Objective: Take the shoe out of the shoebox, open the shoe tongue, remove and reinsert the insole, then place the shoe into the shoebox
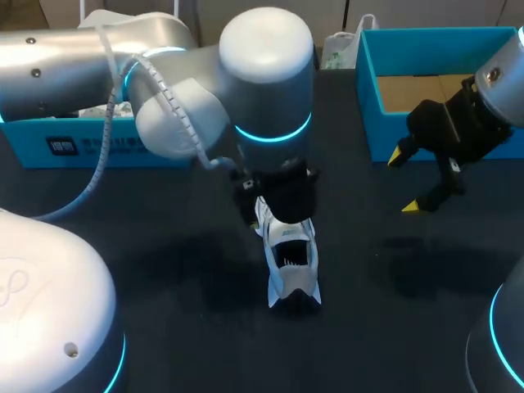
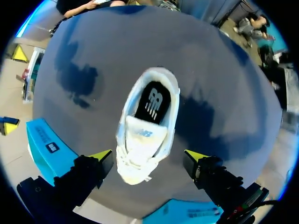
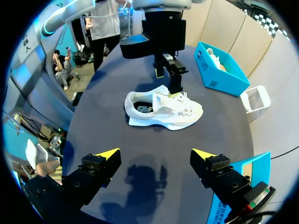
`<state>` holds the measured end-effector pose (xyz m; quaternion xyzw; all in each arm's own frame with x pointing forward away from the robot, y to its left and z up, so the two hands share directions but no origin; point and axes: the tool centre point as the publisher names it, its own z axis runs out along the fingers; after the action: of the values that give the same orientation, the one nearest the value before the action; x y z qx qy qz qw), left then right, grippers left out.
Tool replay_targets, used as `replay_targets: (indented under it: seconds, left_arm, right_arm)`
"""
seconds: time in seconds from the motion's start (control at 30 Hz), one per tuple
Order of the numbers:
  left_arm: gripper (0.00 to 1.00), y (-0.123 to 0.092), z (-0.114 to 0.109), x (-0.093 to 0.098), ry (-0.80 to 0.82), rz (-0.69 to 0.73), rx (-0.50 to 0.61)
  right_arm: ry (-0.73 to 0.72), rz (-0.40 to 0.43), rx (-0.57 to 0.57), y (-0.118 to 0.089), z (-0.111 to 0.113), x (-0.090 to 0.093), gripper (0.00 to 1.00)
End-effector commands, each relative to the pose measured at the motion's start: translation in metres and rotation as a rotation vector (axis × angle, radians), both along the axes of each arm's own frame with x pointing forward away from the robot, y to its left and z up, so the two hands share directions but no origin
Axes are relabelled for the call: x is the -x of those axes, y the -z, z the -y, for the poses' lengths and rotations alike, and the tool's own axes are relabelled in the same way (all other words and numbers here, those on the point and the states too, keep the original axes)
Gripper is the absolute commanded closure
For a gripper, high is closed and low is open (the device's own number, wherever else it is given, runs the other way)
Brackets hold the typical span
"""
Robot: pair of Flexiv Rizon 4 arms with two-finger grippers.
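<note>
Dark counter (image 1: 164, 270) is holding a white mesh sneaker (image 1: 291, 258), out of its blue cardboard shoebox (image 1: 367, 98); left end effector (image 2: 148, 157) and right end effector (image 3: 156, 155) are gaping wide; insole steps remaining

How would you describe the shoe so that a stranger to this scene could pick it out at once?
Start at the dark table. Near its middle, under the left gripper, lies the shoe. Unlike the blue boxes at the table's far side, it is white, with a black insole showing inside.
</note>
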<state>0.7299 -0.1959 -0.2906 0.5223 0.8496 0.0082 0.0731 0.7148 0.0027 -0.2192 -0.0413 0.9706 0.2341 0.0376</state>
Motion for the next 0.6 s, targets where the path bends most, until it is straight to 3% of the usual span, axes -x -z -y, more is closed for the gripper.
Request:
replay_targets:
  seconds: [0.03, 0.23, 0.33, 0.6]
  left_arm:
    - [0.0, -0.02, 0.001, 0.01, -0.353, -0.118, -0.03]
    - [0.0, -0.024, -0.004, 0.022, -0.814, -0.121, 0.016]
    - [0.0, -0.02, -0.006, 0.033, -0.943, -0.119, 0.075]
    - [0.0, -0.015, -0.007, 0.058, -1.105, -0.171, 0.217]
  right_arm:
    - [0.002, 0.001, 0.003, 0.001, -0.001, 0.001, 0.0]
    - [0.002, 0.001, 0.003, 0.001, -0.001, 0.001, 0.0]
    - [0.002, 0.001, 0.003, 0.001, -0.001, 0.001, 0.0]
    - [0.002, 0.001, 0.003, 0.001, -0.001, 0.001, 0.0]
